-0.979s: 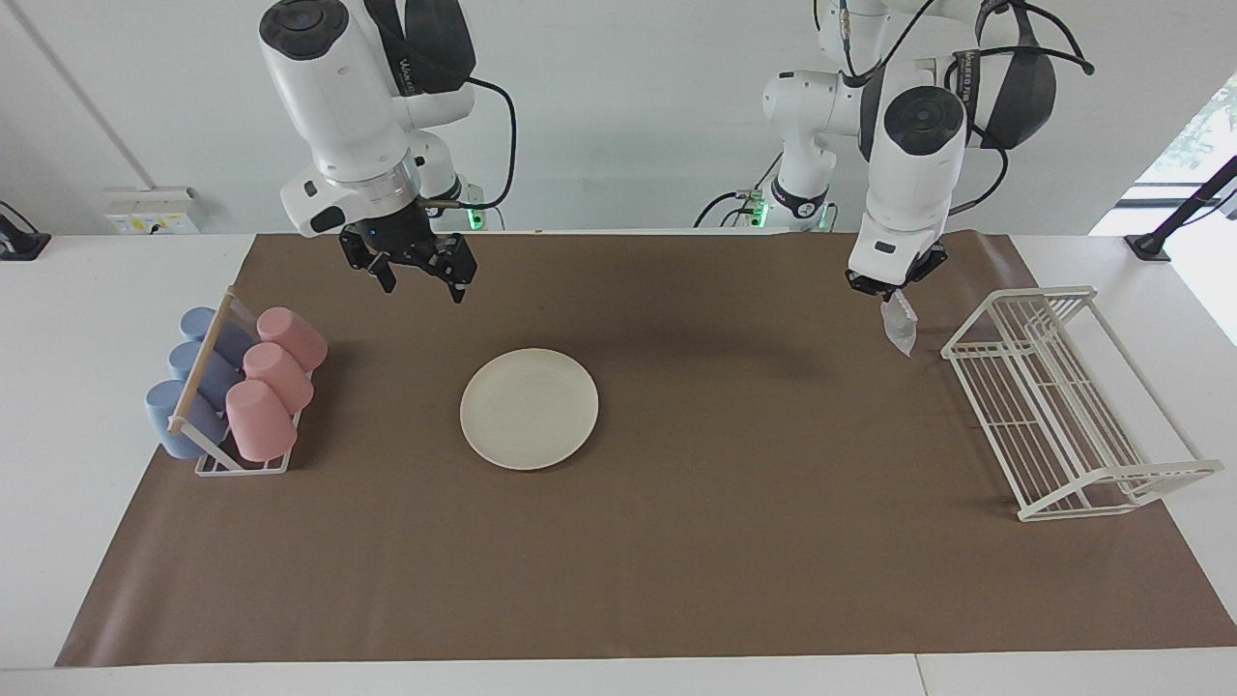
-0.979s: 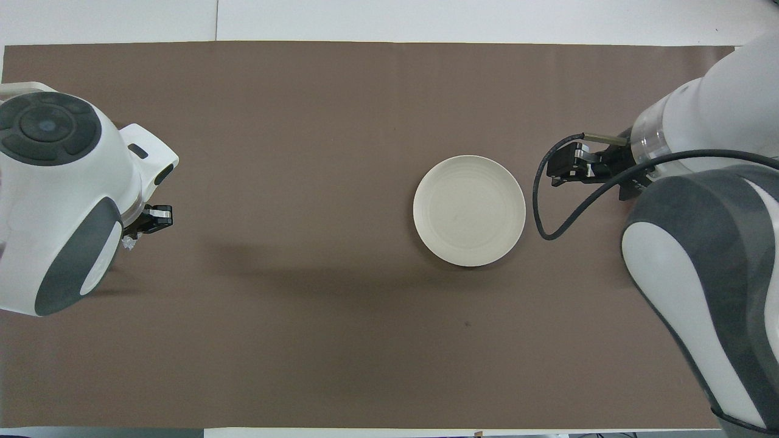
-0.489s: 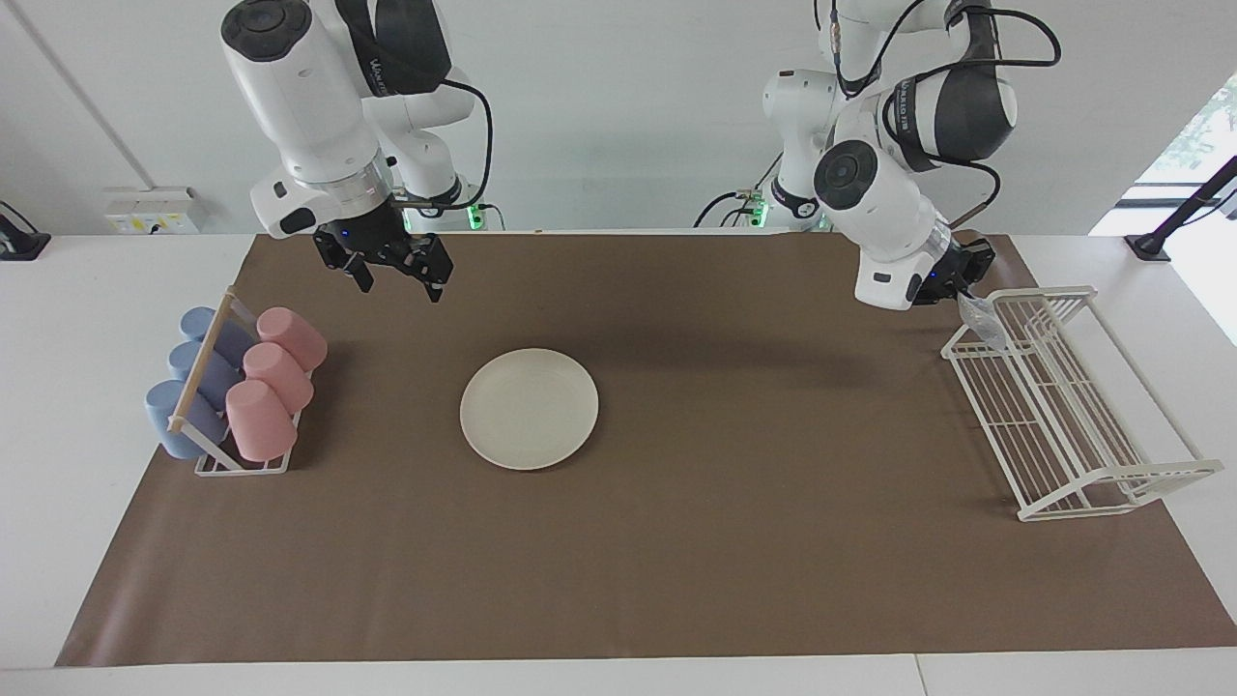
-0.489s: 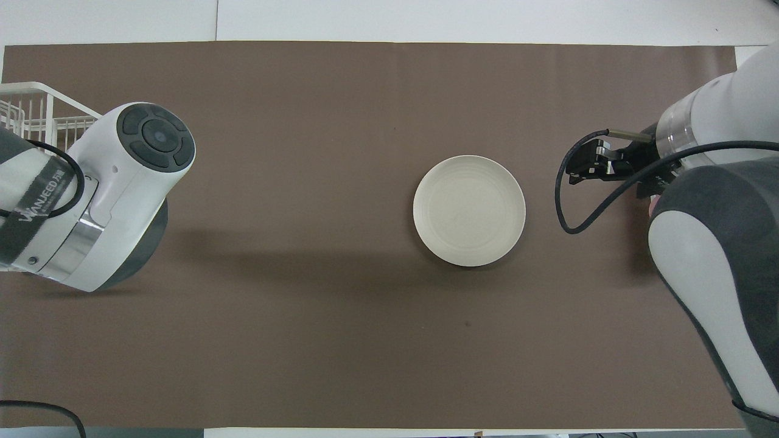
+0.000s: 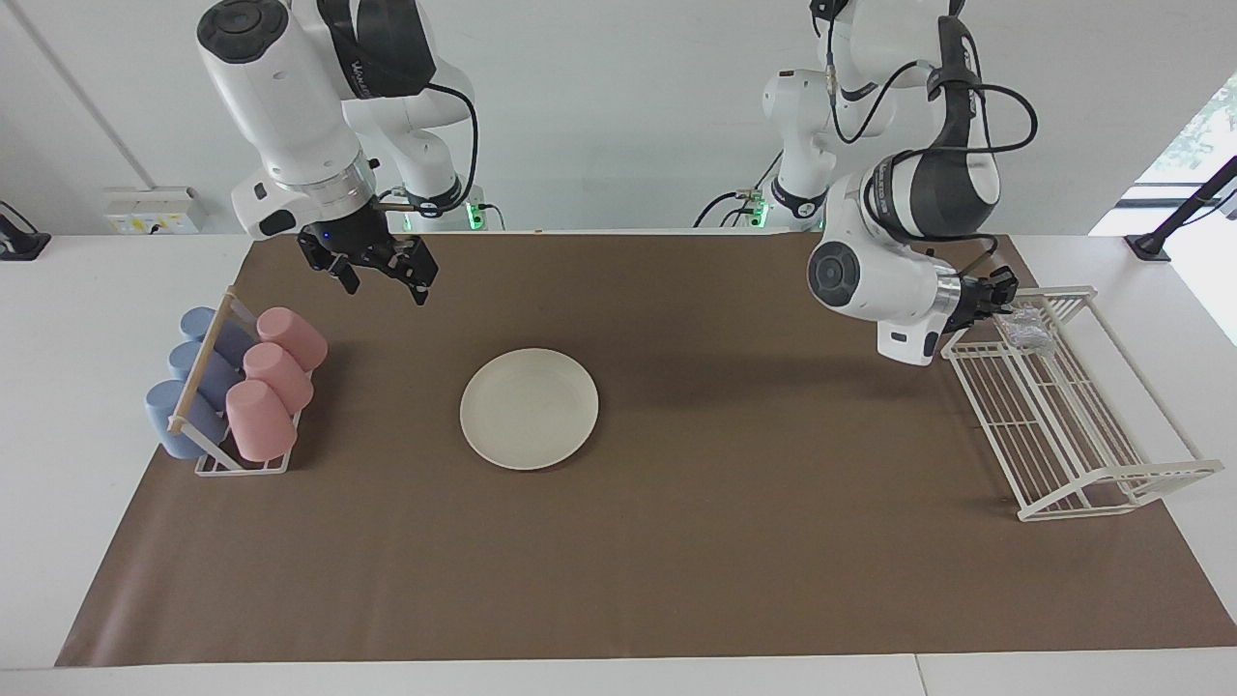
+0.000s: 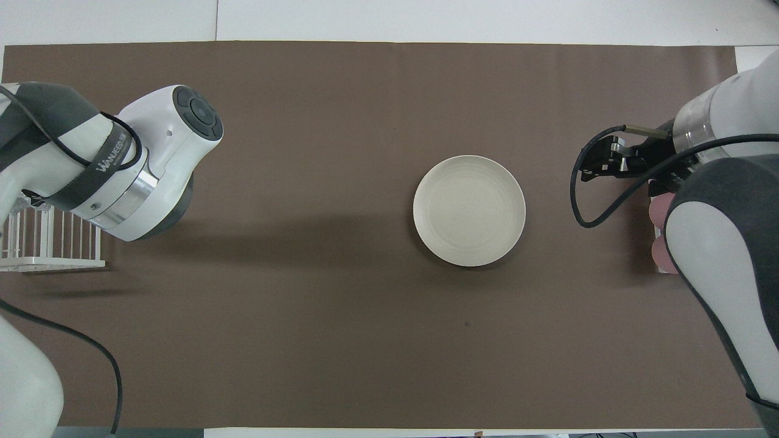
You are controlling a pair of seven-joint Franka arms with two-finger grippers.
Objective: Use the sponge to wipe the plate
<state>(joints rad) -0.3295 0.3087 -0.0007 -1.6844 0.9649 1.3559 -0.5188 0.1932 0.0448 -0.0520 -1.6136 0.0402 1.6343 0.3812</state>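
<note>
Since a second ago the left arm has swung away from the mat toward the white wire rack (image 5: pixel 1063 406) at its own end of the worktop. The left gripper (image 5: pixel 1005 298) now hangs over the rack's end nearest the robots, turned sideways. Its fingers are clenched on the sponge (image 5: pixel 1026 329), a silvery crumpled pad that now sits over the rack's wires; whether it touches them I cannot tell. In the overhead view the left gripper is hidden under the arm's own wrist.

The right arm has also drawn back a little toward its end of the table. The right gripper (image 5: pixel 382 275) hangs in the air over the brown mat (image 5: pixel 676 541), near the cup rack (image 5: pixel 242 464), with its fingers (image 5: pixel 421 290) spread apart and nothing between them. In the overhead view it shows as the black right gripper (image 6: pixel 599 167) just off the plate's side.

The plate (image 5: pixel 529 408) lies flat on the mat, about midway along the worktop's depth and somewhat toward the right arm's end, untouched, well apart from the sponge. From above the plate (image 6: pixel 469 210) is bare and cream-white.

The cup rack holds pink cups (image 5: pixel 271 382) and blue cups (image 5: pixel 218 375) lying tilted in two rows.
</note>
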